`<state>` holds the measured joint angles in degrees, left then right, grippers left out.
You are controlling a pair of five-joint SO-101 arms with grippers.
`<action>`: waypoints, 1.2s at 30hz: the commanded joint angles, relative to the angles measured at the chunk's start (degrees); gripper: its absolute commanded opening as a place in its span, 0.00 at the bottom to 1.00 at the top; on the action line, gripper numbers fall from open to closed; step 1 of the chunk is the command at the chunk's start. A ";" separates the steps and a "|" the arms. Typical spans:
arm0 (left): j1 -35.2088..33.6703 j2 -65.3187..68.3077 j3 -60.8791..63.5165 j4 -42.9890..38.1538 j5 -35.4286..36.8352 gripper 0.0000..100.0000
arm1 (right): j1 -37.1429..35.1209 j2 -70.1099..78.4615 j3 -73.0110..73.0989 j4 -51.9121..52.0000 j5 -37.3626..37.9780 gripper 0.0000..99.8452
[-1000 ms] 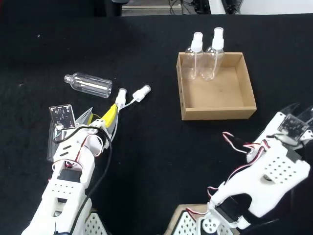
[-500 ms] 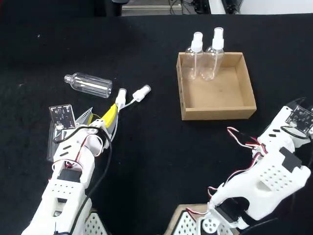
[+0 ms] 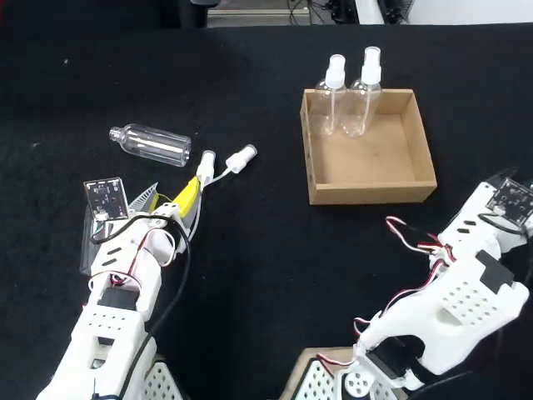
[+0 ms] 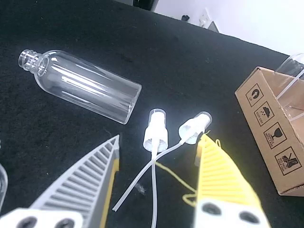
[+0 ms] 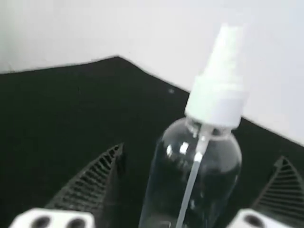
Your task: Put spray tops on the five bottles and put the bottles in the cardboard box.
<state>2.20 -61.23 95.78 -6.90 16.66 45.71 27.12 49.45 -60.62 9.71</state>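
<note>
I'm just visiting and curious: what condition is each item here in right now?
Brown cardboard box: open-topped.
Two clear bottles in the box: upright, tops fitted.
Clear plastic bottle on the black table: lying sideways, uncapped.
Two white spray tops: loose on the table.
Left gripper: open.
Right gripper: open, either side of a capped bottle.

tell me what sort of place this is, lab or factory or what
Most likely a robotics lab or workshop bench, not a factory line: a white left arm and right arm share a black table, a cardboard box holds spray bottles, and cables lie beyond the far edge.
</note>
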 commanded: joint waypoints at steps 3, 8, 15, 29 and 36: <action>-0.04 -0.88 1.19 -1.14 0.35 0.25 | -0.79 -4.88 -1.10 1.76 0.18 0.40; -0.04 -0.88 1.19 -1.14 0.35 0.25 | -0.44 -9.10 0.40 2.20 0.18 0.40; -0.04 -0.88 1.19 -1.14 0.35 0.25 | -0.88 -22.20 12.97 2.20 0.44 0.40; -0.04 -0.88 1.19 -1.14 0.35 0.25 | 0.26 -53.49 12.18 54.07 0.26 0.40; -0.04 -0.88 1.19 -1.14 0.35 0.25 | 3.25 -60.44 8.57 66.20 0.70 0.40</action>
<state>2.20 -61.23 95.78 -6.90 16.66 48.00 -30.20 61.85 4.18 9.89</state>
